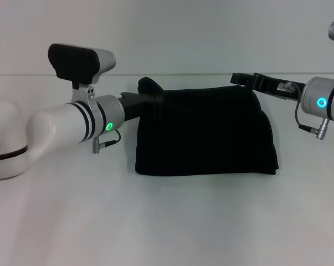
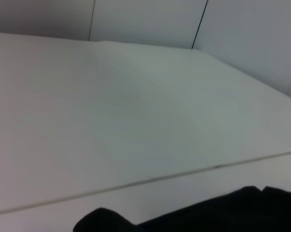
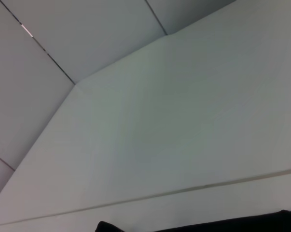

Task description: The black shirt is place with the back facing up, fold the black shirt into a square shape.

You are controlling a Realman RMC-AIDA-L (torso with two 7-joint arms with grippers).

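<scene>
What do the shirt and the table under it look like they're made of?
The black shirt looks like soft matte cloth, possibly cotton: it absorbs light, and its folded edges sag and bunch near the left pincer. The table looks like a smooth, hard, white surface with a dull sheen, perhaps laminate; the pictures do not settle that.

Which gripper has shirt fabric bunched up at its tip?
The left gripper: the black shirt rises in a lump at its far left corner. The right gripper sits at the far right corner, where the cloth lies flat.
</scene>
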